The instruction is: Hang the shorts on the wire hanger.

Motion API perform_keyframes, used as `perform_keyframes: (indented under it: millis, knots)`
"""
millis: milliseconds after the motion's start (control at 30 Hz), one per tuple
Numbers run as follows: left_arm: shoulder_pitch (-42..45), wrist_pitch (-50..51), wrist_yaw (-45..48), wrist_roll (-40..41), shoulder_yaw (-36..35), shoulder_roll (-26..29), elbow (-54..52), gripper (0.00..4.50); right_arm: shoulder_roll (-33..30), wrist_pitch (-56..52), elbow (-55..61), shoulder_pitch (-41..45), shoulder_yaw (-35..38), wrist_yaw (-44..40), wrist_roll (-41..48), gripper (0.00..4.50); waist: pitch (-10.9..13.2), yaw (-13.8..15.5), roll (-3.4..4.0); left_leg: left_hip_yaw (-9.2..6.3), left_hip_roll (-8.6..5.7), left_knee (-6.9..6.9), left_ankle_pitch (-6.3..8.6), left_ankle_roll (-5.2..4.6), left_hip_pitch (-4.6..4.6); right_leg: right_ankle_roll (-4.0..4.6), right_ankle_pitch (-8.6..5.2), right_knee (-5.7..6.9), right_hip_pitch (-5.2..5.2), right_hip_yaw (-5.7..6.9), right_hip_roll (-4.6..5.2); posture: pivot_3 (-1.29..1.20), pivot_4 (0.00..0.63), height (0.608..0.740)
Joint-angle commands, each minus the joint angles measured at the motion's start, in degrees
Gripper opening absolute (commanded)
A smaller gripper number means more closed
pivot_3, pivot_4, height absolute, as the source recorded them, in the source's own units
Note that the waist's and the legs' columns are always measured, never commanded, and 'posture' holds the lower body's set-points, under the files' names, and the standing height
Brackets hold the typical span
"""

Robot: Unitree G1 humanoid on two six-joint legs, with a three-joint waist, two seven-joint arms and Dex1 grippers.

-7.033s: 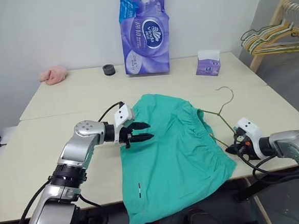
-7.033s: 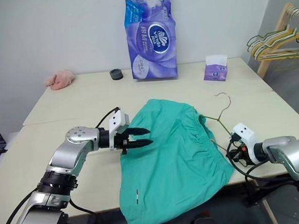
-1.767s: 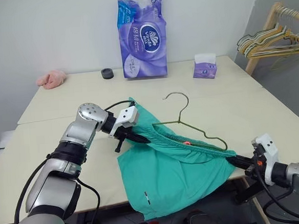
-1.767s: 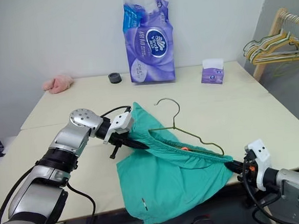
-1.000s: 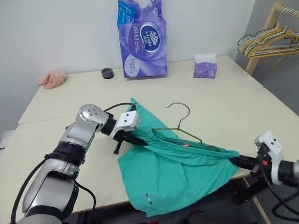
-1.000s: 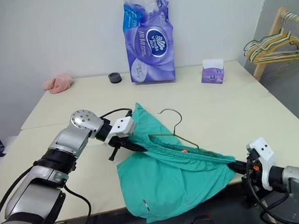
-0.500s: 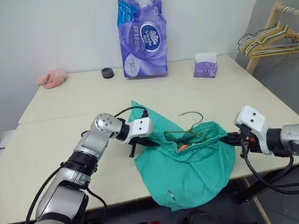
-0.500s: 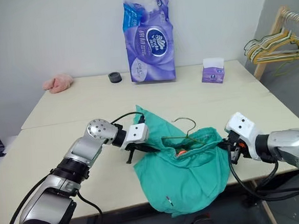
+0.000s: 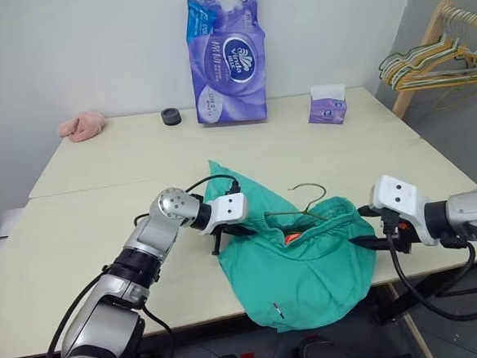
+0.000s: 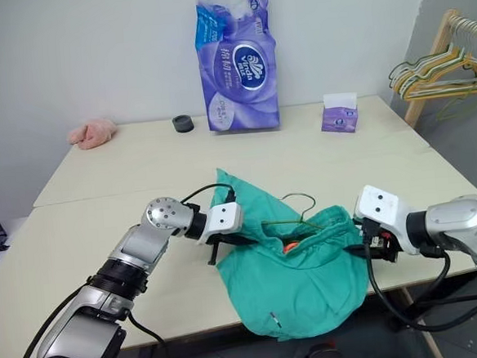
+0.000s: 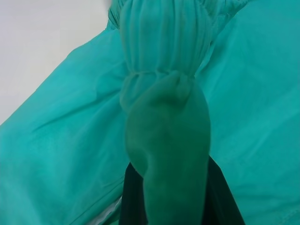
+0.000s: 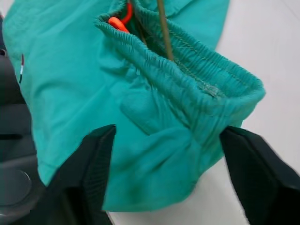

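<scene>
Right wrist view: right end effector [image 12: 164,173] has its fingers spread wide, either side of the gathered waistband of the shorts [image 9: 306,264], gripping nothing. Shorts sit bunched at the counter [image 9: 98,164] front edge, front part hanging slightly off. Wire hanger [image 9: 306,209] lies inside the waist opening, hook poking up and back, long axis running arm to arm. Left end effector [image 9: 230,229] is clamped on the opposite waistband end. Judgement: right arm is nearer the free hanger end.
</scene>
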State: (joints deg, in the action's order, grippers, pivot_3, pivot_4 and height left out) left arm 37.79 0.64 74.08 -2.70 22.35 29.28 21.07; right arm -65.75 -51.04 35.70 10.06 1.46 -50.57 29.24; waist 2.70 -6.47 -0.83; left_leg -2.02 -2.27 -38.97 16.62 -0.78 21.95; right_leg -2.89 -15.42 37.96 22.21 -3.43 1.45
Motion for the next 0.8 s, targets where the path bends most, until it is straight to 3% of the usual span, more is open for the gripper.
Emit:
perform_keyframes:
  millis: [33,167,333,767,800]
  knots:
    - [0.36,-0.34,-0.85,-0.14,-0.07,-0.54,-1.93,0.00,0.54,-3.00,-0.25,-3.34,6.08,3.41,-0.68,4.47,0.00,0.04,-0.01,0.00,0.00,0.00,0.00,0.00,0.00,0.00,0.00,0.00,0.00,0.00,0.00,-0.24,0.052,0.740]
    - [0.07,-0.42,-0.72,-0.06,-0.19,-0.62,-2.30,0.00,3.09,-6.36,-1.03,-6.04,7.74,6.83,-0.53,4.47,0.02,-0.07,0.00,0.01,0.00,0.00,0.00,0.00,0.00,0.00,0.00,0.00,0.00,-0.01,0.01,-0.24,0.052,0.740]
    - [-0.05,-0.51,-0.87,0.16,-0.28,-1.08,-2.58,0.00,7.15,-8.00,-2.21,-3.83,3.66,7.63,0.51,4.47,0.04,-0.23,0.04,0.02,0.00,0.01,0.00,0.00,-0.02,0.00,0.00,0.02,0.00,-0.01,0.00,-0.24,0.053,0.740]
    - [-0.01,2.68,-0.33,5.24,-3.26,-2.32,-5.28,0.00,8.22,1.32,-17.26,10.36,-17.38,-2.38,-9.47,4.47,0.06,-0.16,0.07,0.04,-0.01,0.00,0.00,0.00,-0.03,0.00,0.00,0.01,0.01,-0.01,0.00,-0.20,0.037,0.740]
    - [-0.02,3.12,-0.21,5.65,-3.37,-2.14,-5.53,0.00,8.69,1.89,-18.09,11.07,-18.01,-2.60,-10.13,4.30,0.05,-0.15,0.07,0.04,-0.01,0.00,0.00,0.00,-0.02,0.01,0.00,0.01,0.01,-0.01,0.00,-0.20,0.036,0.740]
